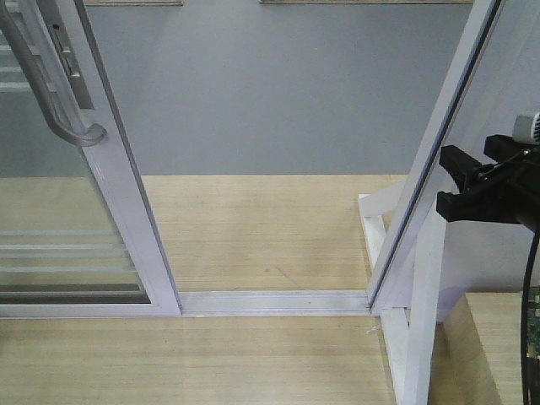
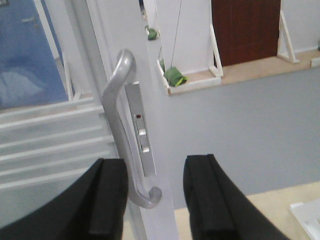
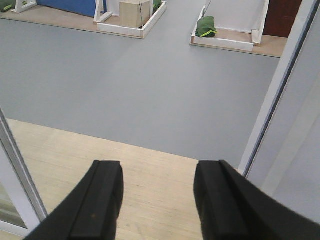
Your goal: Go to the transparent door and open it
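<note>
Nearest, left gripper: black fingers spread apart, holding nothing, still well back from the edge stile of the transparent door and the lower hook of its curved handle. Right gripper: fingers likewise parted and empty, well away from the door, above the wood floor. Beyond the door's track: grey floor, then a green bag and a cardboard box.
</note>
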Controlling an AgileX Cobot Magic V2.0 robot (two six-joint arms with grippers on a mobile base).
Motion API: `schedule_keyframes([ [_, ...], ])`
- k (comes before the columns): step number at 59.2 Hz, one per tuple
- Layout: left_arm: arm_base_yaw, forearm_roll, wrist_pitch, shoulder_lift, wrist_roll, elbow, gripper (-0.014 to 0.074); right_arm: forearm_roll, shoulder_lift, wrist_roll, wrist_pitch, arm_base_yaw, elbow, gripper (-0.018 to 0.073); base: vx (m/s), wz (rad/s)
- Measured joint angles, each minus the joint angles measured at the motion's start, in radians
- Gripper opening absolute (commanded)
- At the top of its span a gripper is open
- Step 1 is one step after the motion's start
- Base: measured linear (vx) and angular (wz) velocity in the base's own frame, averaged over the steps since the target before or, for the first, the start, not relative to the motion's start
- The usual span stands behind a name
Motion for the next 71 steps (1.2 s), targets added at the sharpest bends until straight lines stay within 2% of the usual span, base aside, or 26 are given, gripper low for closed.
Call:
schedule_keyframes([
  [11,0.0,0.0,0.008,-0.124,0.0,0.0,0.0388,0.0,0.0,0.0,0.001,0.0,0.0,0.041,0.0,0.0],
  [16,0.0,0.0,0.007,-0.171,-0.006,0.011,0.0337,0.0,0.0,0.0,0.001,0.0,0.0,0.041,0.0,0.0],
  [21,0.0,-0.006,0.007,-0.214,-0.051,0.047,0.0239,0.0,0.0,0.0,0.001,0.0,0.0,0.041,0.0,0.0],
  [30,0.0,-0.014,0.007,-0.277,-0.138,0.159,-0.0003,0.0,0.0,0.0,0.001,0.0,0.0,0.041,0.0,0.0],
  [43,0.0,-0.006,-0.012,-0.361,-0.146,0.416,-0.0007,0.0,0.0,0.0,0.001,0.0,0.0,0.041,0.0,0.0],
  [55,0.0,0.0,-0.099,-0.56,-0.146,0.626,-0.0006,0.0,0.0,0.0,0.001,0.0,0.0,0.0407,0.0,0.0],
  [64,-0.001,0.0,-0.192,-0.594,-0.146,0.76,-0.0006,0.0,0.0,0.0,0.004,0.0,0.001,0.0404,0.0,0.0],
  [71,-0.001,-0.004,-0.234,-0.594,-0.152,0.789,-0.0006,0.0,0.0,0.0,0.004,0.0,0.001,0.0404,0.0,0.0],
])
